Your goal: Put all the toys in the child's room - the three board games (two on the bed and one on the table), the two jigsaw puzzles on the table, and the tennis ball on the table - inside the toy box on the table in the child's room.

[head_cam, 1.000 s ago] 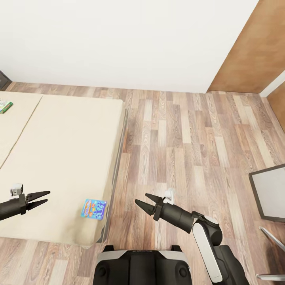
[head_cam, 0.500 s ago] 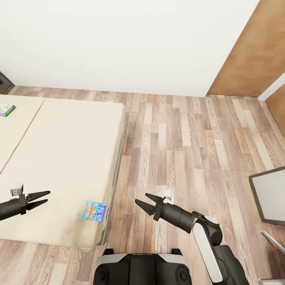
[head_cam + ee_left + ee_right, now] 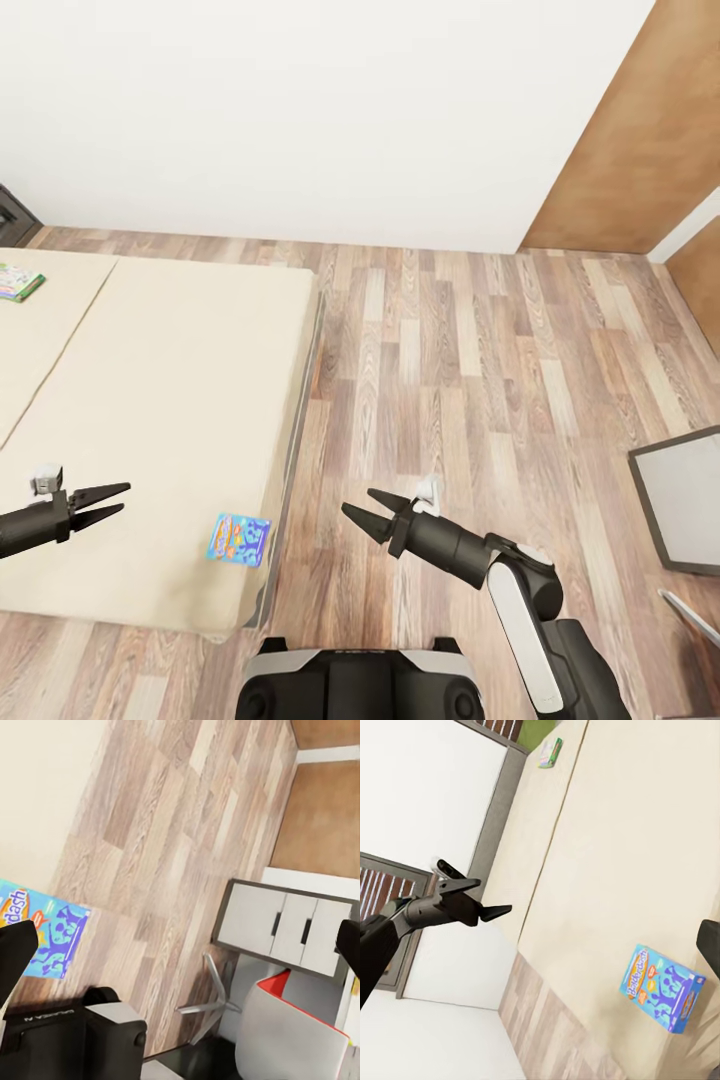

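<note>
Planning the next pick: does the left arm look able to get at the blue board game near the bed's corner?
Probably yes. The left gripper hangs open over the bed, and bare mattress lies between it and the blue board game.

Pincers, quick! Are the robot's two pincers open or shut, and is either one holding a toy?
Left pincer: open, holding nothing, hovering over the bed.
Right pincer: open, holding nothing, hovering over the floor.

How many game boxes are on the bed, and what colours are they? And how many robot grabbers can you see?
Blue game box: 1, near the bed's corner
Green-and-white game box: 1, far side of the bed
Grippers: 2, left gripper and right gripper, both open and empty
Total: 4
</note>
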### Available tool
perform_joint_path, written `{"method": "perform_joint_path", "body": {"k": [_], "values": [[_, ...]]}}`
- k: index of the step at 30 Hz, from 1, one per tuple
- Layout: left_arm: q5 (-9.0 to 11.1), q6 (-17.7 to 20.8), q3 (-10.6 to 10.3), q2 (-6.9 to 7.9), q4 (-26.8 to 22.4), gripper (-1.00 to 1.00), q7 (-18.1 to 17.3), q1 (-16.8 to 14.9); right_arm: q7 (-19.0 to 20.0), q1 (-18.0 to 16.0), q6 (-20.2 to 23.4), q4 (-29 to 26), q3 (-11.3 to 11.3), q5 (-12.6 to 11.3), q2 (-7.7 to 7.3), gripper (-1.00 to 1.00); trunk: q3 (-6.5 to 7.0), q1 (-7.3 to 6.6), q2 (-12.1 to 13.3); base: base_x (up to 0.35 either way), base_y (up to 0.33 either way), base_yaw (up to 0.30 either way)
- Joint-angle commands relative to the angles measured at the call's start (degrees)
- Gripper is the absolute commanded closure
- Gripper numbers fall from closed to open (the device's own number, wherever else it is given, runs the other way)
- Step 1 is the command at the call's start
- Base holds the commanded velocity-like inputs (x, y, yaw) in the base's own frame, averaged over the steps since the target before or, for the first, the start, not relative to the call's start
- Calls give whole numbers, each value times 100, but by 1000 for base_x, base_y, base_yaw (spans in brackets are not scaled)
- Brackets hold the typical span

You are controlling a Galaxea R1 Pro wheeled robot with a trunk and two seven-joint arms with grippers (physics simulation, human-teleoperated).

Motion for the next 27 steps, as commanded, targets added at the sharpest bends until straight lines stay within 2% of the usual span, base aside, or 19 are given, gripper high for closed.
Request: {"method": "perform_joint_path", "body": {"k": [1, 7, 11, 12, 16, 19, 23, 25, 27], "values": [[-34, 60, -6, -3, -1, -100, -38, -4, -4, -3, 62, -2, -8, -32, 1, -100, 3, 3, -8, 0, 0, 0], [-33, 60, -132, -21, -2, -100, -38, -2, 3, 1, 315, 7, -137, -26, -40, -100, 60, 3, -8, 0, 0, 0], [-29, 60, -242, -26, -2, -100, -41, -2, 22, 131, 407, 7, -221, -30, -199, -100, 98, 3, -8, 0, 0, 0], [-29, 60, -242, -26, -2, -100, -41, -2, 22, 131, 407, 7, -221, -30, -199, -100, 107, 3, -8, 0, 0, 0], [-28, 50, -310, -40, 7, -100, -44, 5, 91, 462, 426, 1, -295, -32, -418, -100, 145, 3, -8, 0, 0, 0], [-35, 38, -360, -114, 19, -100, -46, 41, 201, 685, 418, 3, -388, -33, -544, -100, 173, 3, -8, 0, 0, 0], [-51, 38, -556, -261, 27, -100, -48, 102, 388, 899, 293, 42, -586, -33, -629, -100, 211, 3, -8, 0, 0, 0], [-56, 44, -717, -307, 30, -100, -53, 132, 520, 1042, 108, 75, -733, -33, -660, -100, 230, 3, -8, 0, 0, 0], [-58, 44, -786, -326, 31, -100, -61, 155, 603, 1126, -5, 83, -816, -34, -673, -100, 249, 3, -8, 0, 0, 0]]}}
